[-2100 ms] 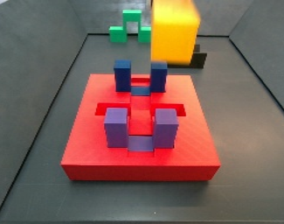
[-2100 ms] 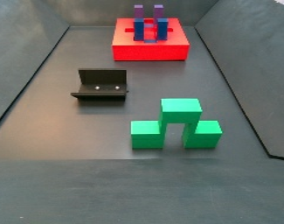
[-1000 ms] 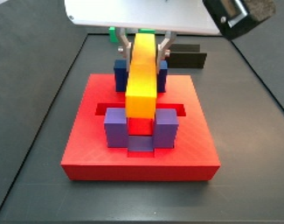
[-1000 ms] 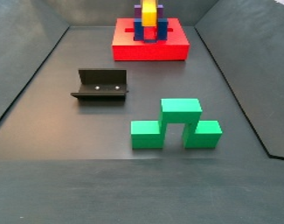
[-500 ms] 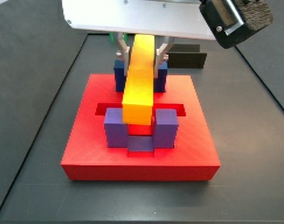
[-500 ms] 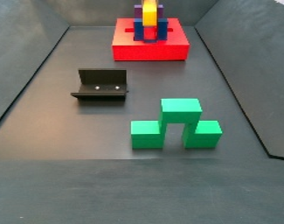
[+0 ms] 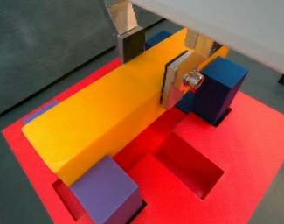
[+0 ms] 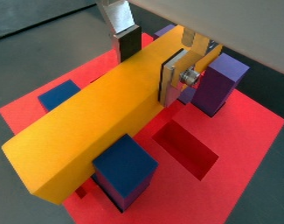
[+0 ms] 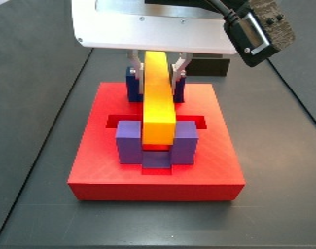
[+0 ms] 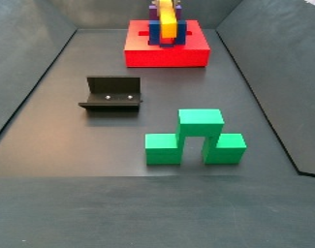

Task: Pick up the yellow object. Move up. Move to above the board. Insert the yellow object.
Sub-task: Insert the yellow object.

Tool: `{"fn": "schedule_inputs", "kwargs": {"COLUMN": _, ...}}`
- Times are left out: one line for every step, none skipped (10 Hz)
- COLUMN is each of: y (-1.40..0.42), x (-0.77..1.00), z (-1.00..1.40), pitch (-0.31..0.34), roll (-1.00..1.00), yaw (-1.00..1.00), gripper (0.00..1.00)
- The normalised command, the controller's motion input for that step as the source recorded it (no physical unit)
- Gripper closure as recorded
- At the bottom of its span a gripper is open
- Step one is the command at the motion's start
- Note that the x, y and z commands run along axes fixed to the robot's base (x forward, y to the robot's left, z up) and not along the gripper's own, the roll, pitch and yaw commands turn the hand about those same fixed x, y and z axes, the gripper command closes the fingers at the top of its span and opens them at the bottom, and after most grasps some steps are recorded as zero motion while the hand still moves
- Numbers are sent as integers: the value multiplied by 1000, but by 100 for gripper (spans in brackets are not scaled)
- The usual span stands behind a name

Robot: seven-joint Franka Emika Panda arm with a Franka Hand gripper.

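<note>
While the fixture (image 10: 110, 94) stands at the left of the dark floor (image 10: 95, 145) in a side view, with the green blocks (image 10: 195, 138) to its right and nearer the camera, the board (image 9: 155, 160) lies at the far end. Over it, the gripper (image 7: 157, 54) is clenched on the yellow object (image 7: 106, 109), one silver finger (image 8: 176, 75) flat against each long side. In a side view the yellow object (image 9: 158, 97) lies lengthwise between the blue posts (image 9: 133, 82) and the purple posts (image 9: 129, 141), still held high, at their tops.
</note>
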Motion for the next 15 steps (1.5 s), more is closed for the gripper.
{"fn": "schedule_inputs", "kwargs": {"y": -120, "x": 0, "z": -366, "pitch": 26, "roll": 13, "yaw": 80, "gripper": 100}}
{"fn": "schedule_inputs", "kwargs": {"y": -251, "x": 0, "z": -451, "pitch": 37, "roll": 103, "yaw": 0, "gripper": 100}}
{"fn": "schedule_inputs", "kwargs": {"y": -291, "x": 11, "z": -383, "pitch": 40, "roll": 114, "yaw": 0, "gripper": 100}}
{"fn": "schedule_inputs", "kwargs": {"y": -300, "x": 43, "z": -251, "pitch": 53, "roll": 106, "yaw": 0, "gripper": 100}}
{"fn": "schedule_inputs", "kwargs": {"y": -249, "x": 37, "z": -260, "pitch": 47, "roll": 93, "yaw": 0, "gripper": 100}}
{"fn": "schedule_inputs", "kwargs": {"y": -29, "x": 0, "z": -297, "pitch": 14, "roll": 76, "yaw": 0, "gripper": 100}}
{"fn": "schedule_inputs", "kwargs": {"y": 91, "x": 54, "z": -246, "pitch": 7, "roll": 73, "yaw": 14, "gripper": 100}}
{"fn": "schedule_inputs", "kwargs": {"y": 291, "x": 37, "z": -151, "pitch": 0, "roll": 71, "yaw": 3, "gripper": 100}}
{"fn": "schedule_inputs", "kwargs": {"y": 300, "x": 29, "z": -123, "pitch": 19, "roll": 73, "yaw": 0, "gripper": 100}}
{"fn": "schedule_inputs", "kwargs": {"y": 154, "x": 0, "z": -169, "pitch": 17, "roll": 19, "yaw": 0, "gripper": 100}}
{"fn": "schedule_inputs", "kwargs": {"y": -3, "x": -49, "z": -351, "pitch": 3, "roll": 30, "yaw": 0, "gripper": 100}}
{"fn": "schedule_inputs", "kwargs": {"y": -57, "x": -109, "z": -497, "pitch": 10, "roll": 44, "yaw": 0, "gripper": 100}}
{"fn": "schedule_inputs", "kwargs": {"y": -151, "x": -89, "z": -560, "pitch": 47, "roll": 6, "yaw": 0, "gripper": 100}}
{"fn": "schedule_inputs", "kwargs": {"y": -157, "x": -71, "z": -566, "pitch": 66, "roll": 0, "yaw": -3, "gripper": 100}}
{"fn": "schedule_inputs", "kwargs": {"y": -206, "x": -46, "z": -546, "pitch": 91, "roll": 43, "yaw": -37, "gripper": 100}}
